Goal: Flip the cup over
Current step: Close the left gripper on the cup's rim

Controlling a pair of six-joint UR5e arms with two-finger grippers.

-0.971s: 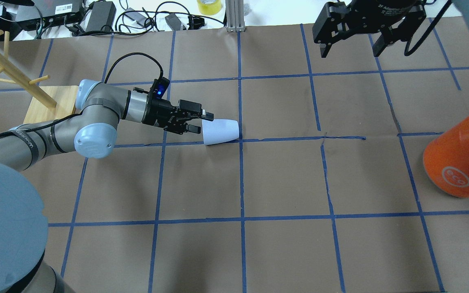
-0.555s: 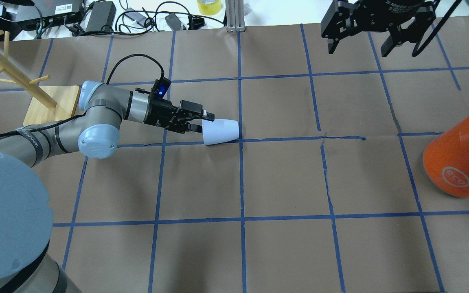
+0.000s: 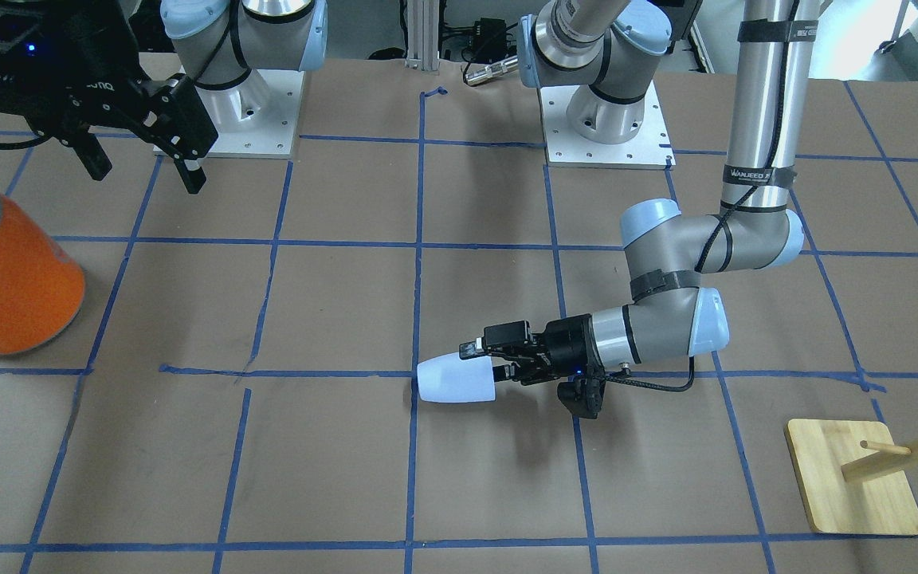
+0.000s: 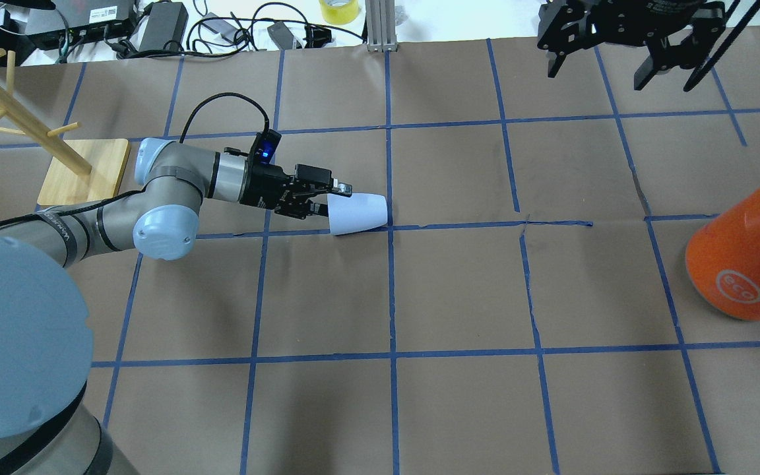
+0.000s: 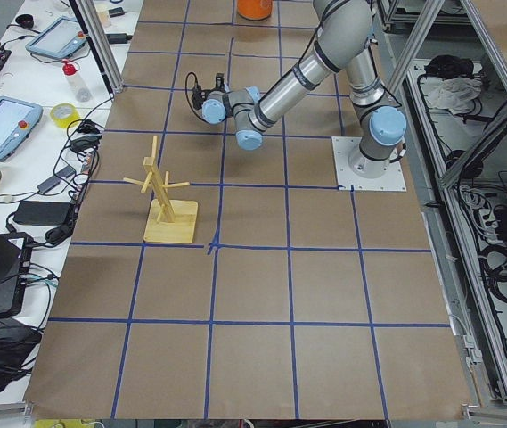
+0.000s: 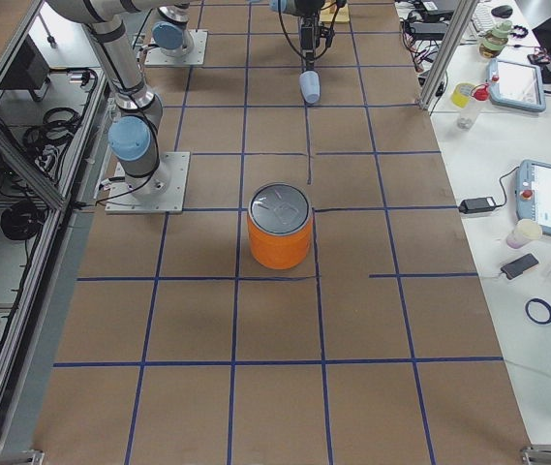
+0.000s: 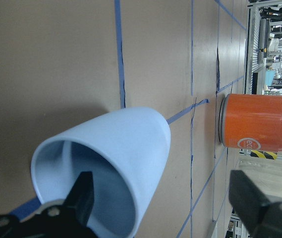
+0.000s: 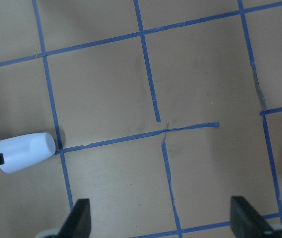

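The pale lavender-blue cup (image 4: 357,212) lies on its side on the brown paper, mouth toward my left arm. It also shows in the front view (image 3: 455,381), the left wrist view (image 7: 116,148) and the right wrist view (image 8: 24,151). My left gripper (image 4: 330,201) is open at the cup's rim, low over the table. In the left wrist view one finger (image 7: 81,198) sits in front of the cup's mouth, and the other stands well outside the wall. My right gripper (image 4: 596,72) is open and empty, high over the far right of the table.
A large orange can (image 4: 743,257) with a silver top stands at the right edge. A wooden mug stand (image 4: 83,168) stands at the far left behind my left arm. Cables and power bricks lie beyond the table's far edge.
My left gripper has edged a little toward the cup's rim and its elbow has shifted right. My right gripper has moved right and away toward the far edge. The cup has not moved.
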